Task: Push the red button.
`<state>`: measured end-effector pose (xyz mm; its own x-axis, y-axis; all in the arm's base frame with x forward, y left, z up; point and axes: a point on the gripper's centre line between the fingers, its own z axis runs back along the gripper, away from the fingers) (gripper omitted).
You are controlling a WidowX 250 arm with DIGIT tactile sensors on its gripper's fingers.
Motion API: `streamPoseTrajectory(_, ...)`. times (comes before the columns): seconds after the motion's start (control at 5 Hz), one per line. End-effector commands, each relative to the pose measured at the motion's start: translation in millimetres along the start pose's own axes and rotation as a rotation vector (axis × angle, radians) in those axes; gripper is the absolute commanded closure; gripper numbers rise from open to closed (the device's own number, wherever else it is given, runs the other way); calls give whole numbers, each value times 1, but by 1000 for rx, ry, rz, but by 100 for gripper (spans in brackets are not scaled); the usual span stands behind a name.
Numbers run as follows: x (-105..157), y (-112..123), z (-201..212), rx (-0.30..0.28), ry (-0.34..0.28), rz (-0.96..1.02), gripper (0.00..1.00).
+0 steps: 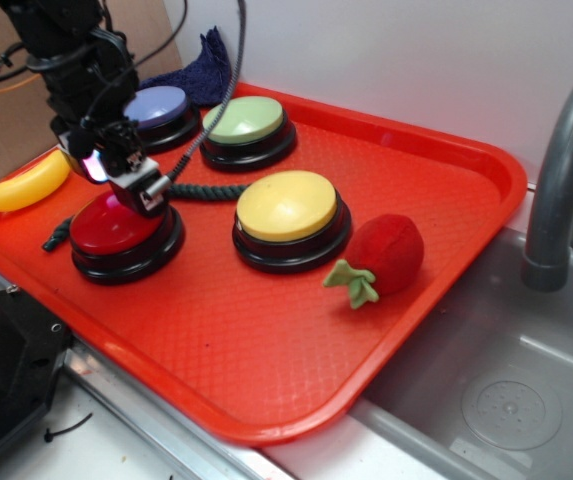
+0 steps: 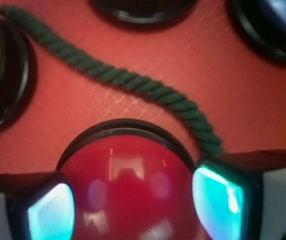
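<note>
Red button [image 1: 116, 228] sits on the orange tray [image 1: 296, 340], well left of the yellow button [image 1: 288, 205] and in front of the purple-blue button [image 1: 156, 105]. The pincer [image 1: 131, 185] hangs right over its dome, fingers [image 2: 217, 195] spread apart on either side of the glossy top; whether they touch it I cannot tell. Behind the red button, a dark green rope [image 2: 133, 82] snakes toward the yellow one. A plush strawberry [image 1: 386, 255] lies just right of the yellow button.
</note>
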<state>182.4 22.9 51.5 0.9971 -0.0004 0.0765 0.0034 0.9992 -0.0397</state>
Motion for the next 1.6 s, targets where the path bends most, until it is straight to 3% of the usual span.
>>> streamPoseTrajectory(0.0,8,-3,-10,10,33,-31,0)
streamPoseTrajectory(0.2,7,-5,-3,24,44,-28,0)
streamPoseTrajectory(0.4,4,-8,28,61,53,-17,0)
streamPoseTrajectory(0.8,-7,-3,63,96,33,17,0)
streamPoseTrajectory(1.4,-21,5,91,51,-30,33,0)
